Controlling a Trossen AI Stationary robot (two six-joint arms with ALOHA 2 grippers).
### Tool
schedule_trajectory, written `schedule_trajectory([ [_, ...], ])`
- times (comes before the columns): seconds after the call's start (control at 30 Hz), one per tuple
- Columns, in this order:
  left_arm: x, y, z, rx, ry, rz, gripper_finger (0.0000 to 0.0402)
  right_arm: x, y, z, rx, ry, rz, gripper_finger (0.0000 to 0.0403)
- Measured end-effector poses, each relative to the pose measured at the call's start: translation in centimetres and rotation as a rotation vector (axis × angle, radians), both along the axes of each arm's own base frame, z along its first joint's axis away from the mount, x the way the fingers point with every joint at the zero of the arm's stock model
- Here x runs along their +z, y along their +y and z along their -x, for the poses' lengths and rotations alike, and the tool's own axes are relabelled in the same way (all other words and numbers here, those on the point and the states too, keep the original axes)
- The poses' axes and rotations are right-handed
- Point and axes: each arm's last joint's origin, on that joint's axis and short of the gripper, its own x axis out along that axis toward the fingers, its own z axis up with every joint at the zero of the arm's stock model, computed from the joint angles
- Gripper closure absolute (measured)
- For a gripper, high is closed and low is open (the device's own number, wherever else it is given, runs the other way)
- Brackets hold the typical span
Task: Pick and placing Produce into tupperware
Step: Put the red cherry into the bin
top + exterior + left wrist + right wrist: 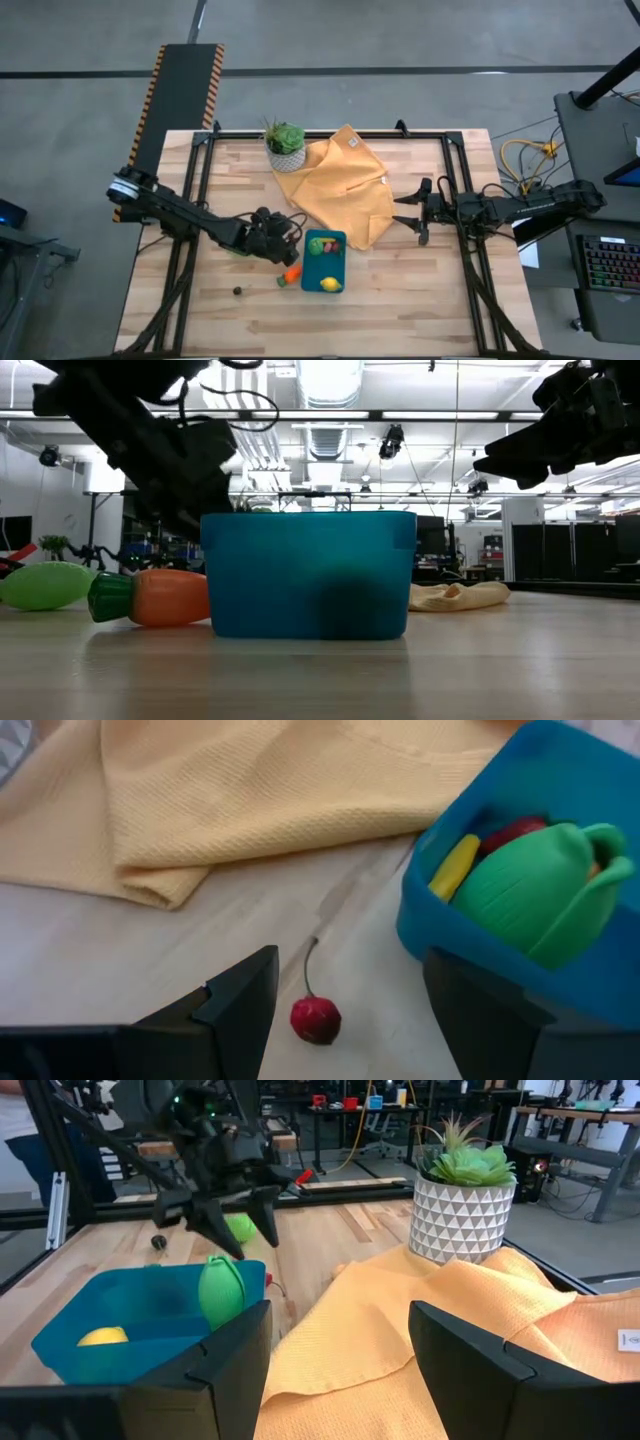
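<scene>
High view, left to right: dark piece, left arm, carrot, container, cloth, right arm.
Dark piece [238, 291]: alone on the wood, well apart from the tupperware [312, 271], toward the near-left.
Left gripper [283, 233]: hangs above the table just left of the tupperware; fingers apart, nothing between them.
Cherry [315, 1019]: small, red, thin stem; lies on bare wood between the left fingers in the left wrist view, just beside the tupperware wall, not gripped.
Lime-green piece [45, 585]: on the table under the left arm, beside the carrot.
Carrot [290, 273]: orange with green top, lying on its side, close against the tupperware's left wall; touching or not, cannot tell.
Tupperware contents: yellow lemon [329, 284], green pear-like piece [221, 1290], something red [512, 828].
Yellow cloth [345, 190]: crumpled behind the tupperware, next to the potted plant [285, 146].
Right gripper [410, 212]: waits over the cloth's right edge, fingers apart, empty.
Step in hand: likely lining up on the cherry; several pieces not yet in.
Next move calls for: a straight drop and a low pinch on a tiny round body; the tupperware wall sits close to one finger, so little room.
</scene>
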Motion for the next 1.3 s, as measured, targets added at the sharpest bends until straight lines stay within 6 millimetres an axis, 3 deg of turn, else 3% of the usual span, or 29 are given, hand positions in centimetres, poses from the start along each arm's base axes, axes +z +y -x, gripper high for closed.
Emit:
schedule_trajectory([
  [0.47,-1.2,1.0,-0.2,0.132,0.044,0.185,0.0166,0.0,0.0,0.0,0.000,0.000,0.000,0.0175],
  [1.3,-3.0,1.4,-0.3,0.148,0.105,0.244,0.0166,0.0,0.0,0.0,0.001,0.000,0.000,0.0175],
])
